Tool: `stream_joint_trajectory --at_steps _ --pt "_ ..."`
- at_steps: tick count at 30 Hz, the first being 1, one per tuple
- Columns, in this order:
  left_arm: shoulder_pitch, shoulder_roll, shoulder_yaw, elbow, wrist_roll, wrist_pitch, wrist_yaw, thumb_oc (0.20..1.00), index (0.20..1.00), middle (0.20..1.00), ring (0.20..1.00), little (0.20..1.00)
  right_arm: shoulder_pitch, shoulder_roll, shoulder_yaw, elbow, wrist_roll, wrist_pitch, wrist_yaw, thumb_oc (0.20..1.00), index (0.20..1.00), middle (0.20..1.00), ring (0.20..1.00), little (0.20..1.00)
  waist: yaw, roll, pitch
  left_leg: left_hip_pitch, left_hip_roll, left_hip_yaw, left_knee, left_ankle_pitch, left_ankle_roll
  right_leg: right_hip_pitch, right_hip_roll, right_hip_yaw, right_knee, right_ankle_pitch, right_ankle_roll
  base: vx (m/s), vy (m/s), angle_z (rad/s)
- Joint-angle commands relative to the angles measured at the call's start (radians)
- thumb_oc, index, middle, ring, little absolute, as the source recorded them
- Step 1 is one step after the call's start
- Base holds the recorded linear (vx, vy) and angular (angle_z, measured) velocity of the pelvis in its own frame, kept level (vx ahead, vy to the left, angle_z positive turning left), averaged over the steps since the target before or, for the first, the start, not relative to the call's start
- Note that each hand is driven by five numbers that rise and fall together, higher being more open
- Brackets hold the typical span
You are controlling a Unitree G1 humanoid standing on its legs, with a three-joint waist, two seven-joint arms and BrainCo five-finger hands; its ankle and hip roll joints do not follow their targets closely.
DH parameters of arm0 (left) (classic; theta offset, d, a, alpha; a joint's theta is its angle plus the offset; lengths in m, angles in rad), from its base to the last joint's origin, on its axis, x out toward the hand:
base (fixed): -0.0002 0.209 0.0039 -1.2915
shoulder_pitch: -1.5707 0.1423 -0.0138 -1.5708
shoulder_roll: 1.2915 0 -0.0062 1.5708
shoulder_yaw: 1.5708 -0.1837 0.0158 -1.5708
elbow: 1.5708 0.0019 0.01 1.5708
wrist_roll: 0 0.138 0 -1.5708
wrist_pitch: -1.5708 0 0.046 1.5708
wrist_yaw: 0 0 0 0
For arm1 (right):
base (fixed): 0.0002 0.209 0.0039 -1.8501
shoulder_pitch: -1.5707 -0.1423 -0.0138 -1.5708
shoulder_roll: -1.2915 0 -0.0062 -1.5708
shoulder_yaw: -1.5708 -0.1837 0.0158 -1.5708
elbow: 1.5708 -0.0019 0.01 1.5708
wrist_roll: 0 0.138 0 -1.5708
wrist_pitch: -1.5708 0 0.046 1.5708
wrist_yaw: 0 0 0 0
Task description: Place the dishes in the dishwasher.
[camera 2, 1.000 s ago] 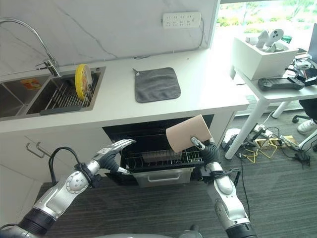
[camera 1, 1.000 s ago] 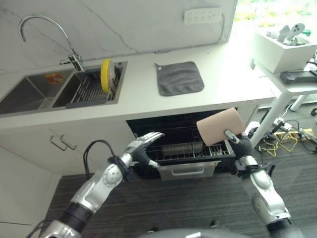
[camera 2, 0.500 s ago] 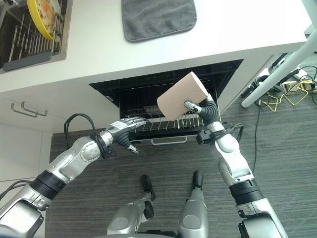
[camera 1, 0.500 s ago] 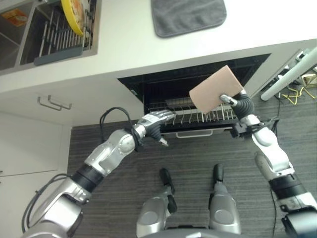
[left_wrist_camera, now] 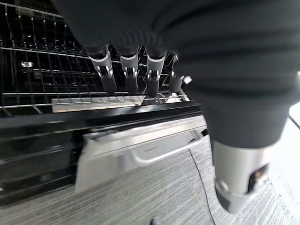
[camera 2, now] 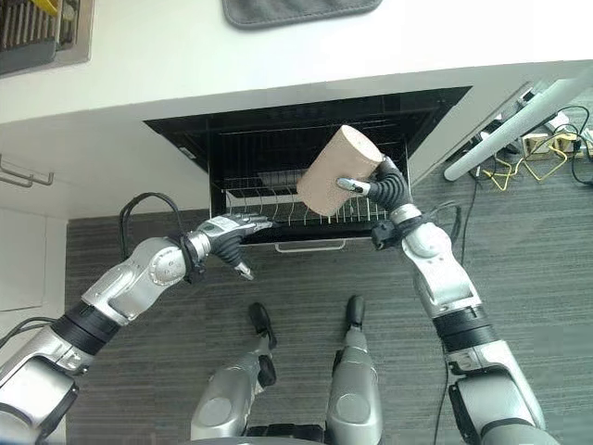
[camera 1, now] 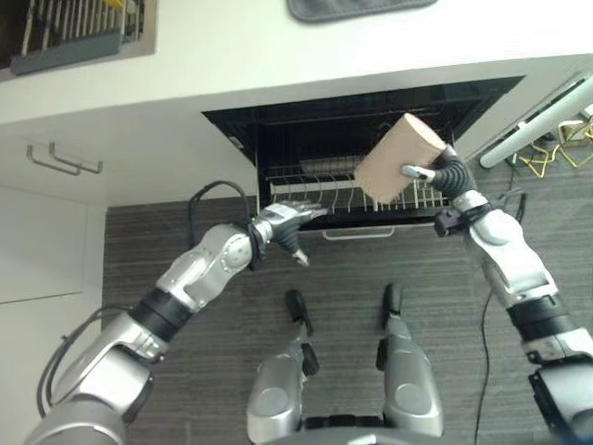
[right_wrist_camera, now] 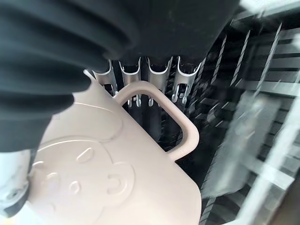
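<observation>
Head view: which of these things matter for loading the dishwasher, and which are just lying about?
Part of the job:
mug, held by the right robot hand
rack
dishwasher
left robot hand, at the rack's front

Just lying about:
grey cloth on the counter
cables on the floor

Pink mug held above the open dishwasher

The pale pink mug (camera 2: 335,170), with a handle and a bear face embossed on its side, tilts in the right hand (camera 2: 384,185) over the pulled-out wire rack (camera 2: 278,211) of the dishwasher (camera 2: 306,125) under the counter's front edge.
</observation>
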Motion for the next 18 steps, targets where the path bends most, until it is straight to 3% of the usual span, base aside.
stream_joint_trajectory --at_steps 1,7,18 --pt "-0.043 0.051 0.010 -0.014 -0.011 -0.036 -0.028 1.000 1.000 1.000 1.000 1.000 -0.083 -0.033 -0.023 -0.038 -0.021 -0.029 -0.004 0.200 0.200 0.200 0.200 0.200 0.019 -0.038 -0.019 -0.023 0.035 -0.054 0.156 -0.078 -0.020 -0.052 -0.018 -0.031 0.147 -0.049 0.008 -0.03 -0.059 0.11" --pt "-0.096 0.096 -0.010 -0.013 -0.036 -0.050 -0.067 1.000 1.000 1.000 1.000 1.000 -0.205 -0.111 -0.012 0.064 -0.039 0.016 0.005 0.200 0.200 0.200 0.200 0.200 0.047 -0.057 -0.019 -0.048 0.043 -0.070 0.174 -0.080 -0.024 -0.060 -0.008 -0.044 0.150 -0.047 0.010 0.00 -0.070 0.09" --pt "-0.174 0.154 -0.037 -0.024 -0.085 -0.086 -0.122 1.000 1.000 1.000 1.000 1.000 -0.373 -0.155 0.055 0.277 -0.114 0.039 -0.006 0.200 0.200 0.200 0.200 0.200 0.083 -0.058 -0.018 -0.077 0.040 -0.094 0.175 -0.076 -0.025 -0.074 -0.008 -0.060 0.148 -0.041 0.015 0.00 -0.035 0.06"
